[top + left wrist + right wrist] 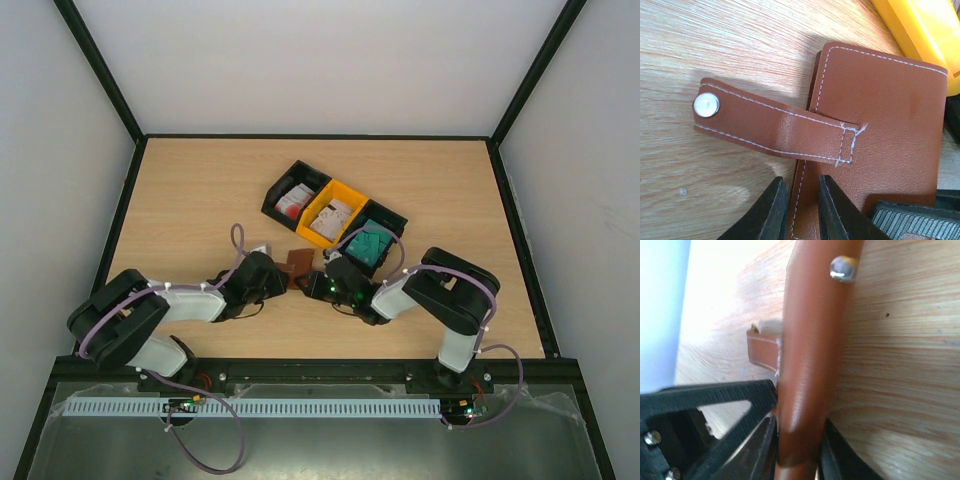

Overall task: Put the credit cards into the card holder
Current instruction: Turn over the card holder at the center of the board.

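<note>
On the counter [200,200], the left gripper [800,184] is opening at the card holder [880,130] and the right gripper is closing on it; best to part its covers slowly and evenly.

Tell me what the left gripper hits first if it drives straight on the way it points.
The left gripper is open at the edge of the card holder. Straight on, it would first meet the snap tab crossing its line just ahead, though depth is hard to judge.

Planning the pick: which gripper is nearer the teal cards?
Right. The right gripper is closing on the card holder on the side facing the teal cards; the left gripper is open at its opposite side.
</note>
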